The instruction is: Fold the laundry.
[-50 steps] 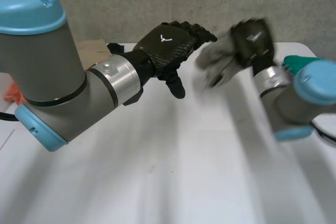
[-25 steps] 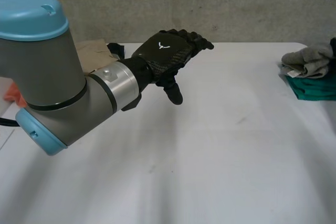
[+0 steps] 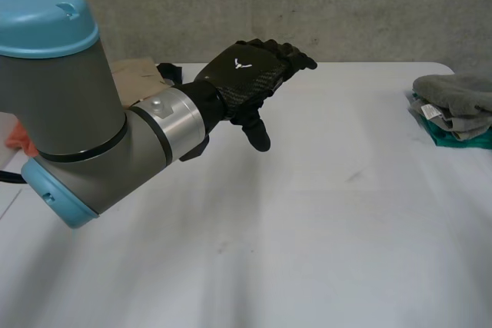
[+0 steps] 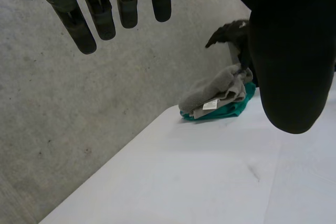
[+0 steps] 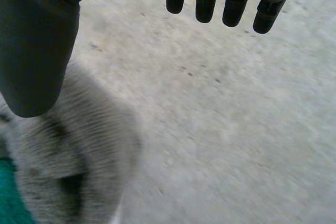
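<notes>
Landmark: the pile [image 3: 452, 117] of laundry at the right-hand edge of the white table [image 3: 307, 236]; every place below is told from it.
Pile: 2 pieces show, a grey cloth [image 3: 453, 90] lying on a green cloth [image 3: 466, 139], with the green one peeping out beneath. A white tag [image 4: 211, 105] sticks out at the grey one's side.
Left hand [image 3: 250, 74]: well apart from the pile, in the air over the far middle of the table. Its fingers are straight and a little apart, the thumb hangs down, and it holds nothing.
Right hand [image 5: 37, 40]: just above the pile, thumb over the grey cloth. Its fingers are straight and apart, with nothing between them and the thumb. Whether the thumb touches the cloth I cannot tell.
Other things: a brown flat thing [image 3: 137, 74] at the table's far edge, beyond the left arm, well apart from the pile.
Done, as I judge it: both pieces look folded and stacked, though the grey one sits loosely, its top rounded rather than flat.
Left, as I judge it: no unfolded cloth lies between the pile and the left arm, but more cloth seems to remain behind that arm. Next may come squaring the grey cloth on the pile or fetching a fresh piece.
</notes>
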Robot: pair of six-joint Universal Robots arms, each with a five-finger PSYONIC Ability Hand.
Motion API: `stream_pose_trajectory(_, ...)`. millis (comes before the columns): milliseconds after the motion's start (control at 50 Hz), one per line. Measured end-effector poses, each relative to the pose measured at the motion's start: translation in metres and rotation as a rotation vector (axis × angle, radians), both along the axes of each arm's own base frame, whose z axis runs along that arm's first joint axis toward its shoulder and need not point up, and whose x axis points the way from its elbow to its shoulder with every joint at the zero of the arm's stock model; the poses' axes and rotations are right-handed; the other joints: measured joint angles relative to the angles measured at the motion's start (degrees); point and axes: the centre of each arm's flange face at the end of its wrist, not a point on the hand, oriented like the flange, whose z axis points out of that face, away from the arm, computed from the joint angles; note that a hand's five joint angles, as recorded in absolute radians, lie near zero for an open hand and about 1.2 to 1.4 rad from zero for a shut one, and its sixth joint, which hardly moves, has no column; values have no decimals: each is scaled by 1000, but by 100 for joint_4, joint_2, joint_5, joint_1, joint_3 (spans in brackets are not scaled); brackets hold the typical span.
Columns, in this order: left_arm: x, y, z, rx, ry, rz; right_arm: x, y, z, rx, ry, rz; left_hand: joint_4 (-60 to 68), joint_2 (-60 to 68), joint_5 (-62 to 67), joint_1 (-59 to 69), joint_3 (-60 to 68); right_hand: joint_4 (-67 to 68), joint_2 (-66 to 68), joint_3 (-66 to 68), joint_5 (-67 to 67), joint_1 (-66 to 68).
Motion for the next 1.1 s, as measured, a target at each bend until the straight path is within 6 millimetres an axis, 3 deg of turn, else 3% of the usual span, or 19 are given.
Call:
stream_pose_trajectory(140,-1,5,7,-14,12,-10,-39,30,60,73,150,-233,0,0,0,0,0,0,0,0,0,4)
stream_pose_trajectory(220,0,8,19,-43,34,-13,-42,40,92,53,283,-344,0,0,0,0,0,0,0,0,0,0)
stream_pose_trajectory(260,1,9,29,-69,53,-11,-31,42,106,19,337,-366,0,0,0,0,0,0,0,0,0,0)
stream_pose_trajectory(300,5,9,45,-112,83,5,7,44,128,-76,377,-328,0,0,0,0,0,0,0,0,0,0)
stream_pose_trajectory(340,8,6,54,-138,100,26,30,46,138,-130,377,-287,0,0,0,0,0,0,0,0,0,4)
stream_pose_trajectory(440,32,-21,75,-200,136,204,116,76,157,-288,319,-50,0,0,0,0,0,0,0,0,0,0)
stream_pose_trajectory(460,36,-25,76,-203,137,229,120,79,157,-293,315,-34,0,0,0,0,0,0,0,0,0,4)
stream_pose_trajectory(500,54,-45,78,-214,136,338,151,99,153,-314,291,92,0,0,0,0,0,0,0,0,0,0)
stream_pose_trajectory(520,68,-61,77,-217,130,409,171,115,144,-309,279,186,0,0,0,0,0,0,0,0,0,0)
stream_pose_trajectory(580,94,-91,70,-214,108,526,198,139,124,-278,268,318,0,0,0,0,0,0,0,0,0,0)
stream_pose_trajectory(660,139,-147,37,-204,24,669,224,171,87,-187,260,455,2,0,0,5,0,0,-1,0,0,0)
stream_pose_trajectory(740,173,-198,-14,-220,-109,711,231,191,56,-87,264,499,12,12,0,21,0,0,-1,0,0,0)
stream_pose_trajectory(780,178,-208,-27,-228,-142,705,230,194,49,-65,266,499,13,12,0,21,0,0,-1,0,0,0)
stream_pose_trajectory(820,186,-229,-59,-246,-207,682,229,198,40,-31,271,494,78,69,24,98,55,0,-1,0,0,0)
stream_pose_trajectory(900,195,-255,-102,-255,-259,662,224,202,28,17,283,475,1054,1013,918,1245,974,0,-1,0,0,0)
stream_pose_trajectory(940,198,-264,-117,-249,-266,660,221,202,24,29,286,467,2444,2510,2279,2751,2465,0,-1,0,0,0)
stream_pose_trajectory(1000,198,-271,-131,-239,-261,657,218,202,22,40,287,456,4758,4734,4530,4966,4666,0,-1,0,0,0)
stream_pose_trajectory(1060,193,-273,-134,-230,-240,656,214,200,20,47,287,443,5627,5598,5352,5431,5503,0,-1,0,0,0)
stream_pose_trajectory(1100,186,-271,-122,-231,-204,660,209,198,20,51,286,428,5667,5651,5368,5431,5544,0,-1,0,0,0)
